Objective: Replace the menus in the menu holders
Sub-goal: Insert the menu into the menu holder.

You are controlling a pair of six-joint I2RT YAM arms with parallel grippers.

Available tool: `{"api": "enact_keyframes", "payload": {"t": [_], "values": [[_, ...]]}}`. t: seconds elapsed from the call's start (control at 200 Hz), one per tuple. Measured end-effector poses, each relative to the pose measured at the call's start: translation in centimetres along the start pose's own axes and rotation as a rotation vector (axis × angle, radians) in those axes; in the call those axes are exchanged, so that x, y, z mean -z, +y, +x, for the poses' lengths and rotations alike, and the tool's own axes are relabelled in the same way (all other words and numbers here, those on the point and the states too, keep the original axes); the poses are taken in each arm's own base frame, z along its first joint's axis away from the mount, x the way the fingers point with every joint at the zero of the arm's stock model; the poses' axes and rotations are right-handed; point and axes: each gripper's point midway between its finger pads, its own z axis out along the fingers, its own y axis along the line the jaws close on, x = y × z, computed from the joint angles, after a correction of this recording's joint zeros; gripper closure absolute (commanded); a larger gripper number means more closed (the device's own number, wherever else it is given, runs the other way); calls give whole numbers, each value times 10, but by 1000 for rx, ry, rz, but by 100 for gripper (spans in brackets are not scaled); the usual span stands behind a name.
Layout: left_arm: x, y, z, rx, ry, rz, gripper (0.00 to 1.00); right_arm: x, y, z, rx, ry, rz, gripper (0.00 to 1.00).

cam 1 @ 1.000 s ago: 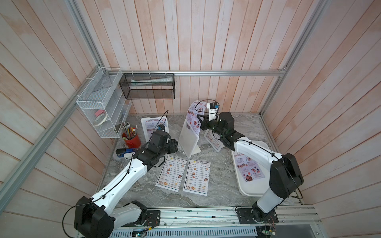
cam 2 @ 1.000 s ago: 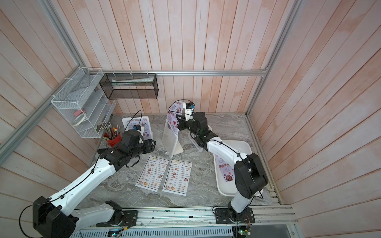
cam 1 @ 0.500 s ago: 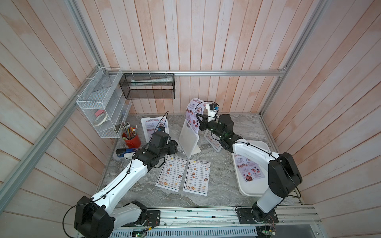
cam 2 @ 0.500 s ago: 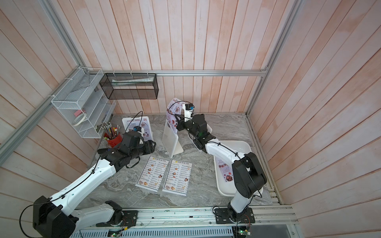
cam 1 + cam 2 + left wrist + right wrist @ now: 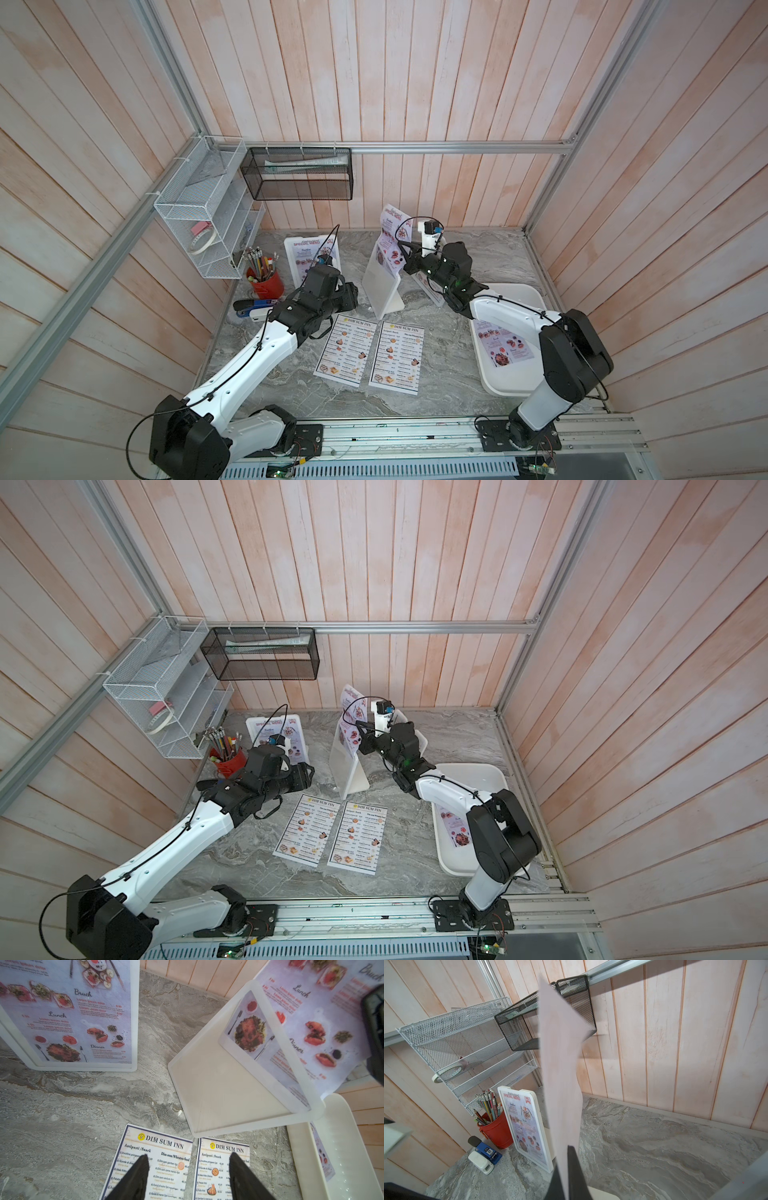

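Observation:
My right gripper is shut on a lilac special menu sheet and holds it upright above the middle menu holder. The sheet's lower part overlaps the holder's top; I cannot tell whether it is clear of the slot. A second holder at the back left has a special menu in it. A third holder is mostly hidden behind my right arm. Two DIM SUM INN menus lie flat. My left gripper hovers open over their top edges.
A shallow white tray at the right holds another lilac menu. A red pencil cup and a blue stapler stand at the left. Wire racks hang on the walls.
My right arm has shifted a little with the lilac sheet in its grip. The left arm has not moved.

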Motion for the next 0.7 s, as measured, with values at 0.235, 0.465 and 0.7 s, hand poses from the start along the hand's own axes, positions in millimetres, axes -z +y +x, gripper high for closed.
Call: {"api": "enact_keyframes", "payload": {"t": [0.235, 0.465, 0.7], "values": [[0, 0, 0, 0, 1, 0, 36, 3, 5, -2, -14, -26, -15, 100], [0, 0, 0, 0, 0, 1, 36, 2, 13, -8, -60, -49, -36, 100], [0, 0, -1, 0, -2, 1, 36, 2, 30, -12, -112, -84, -60, 100]]}}
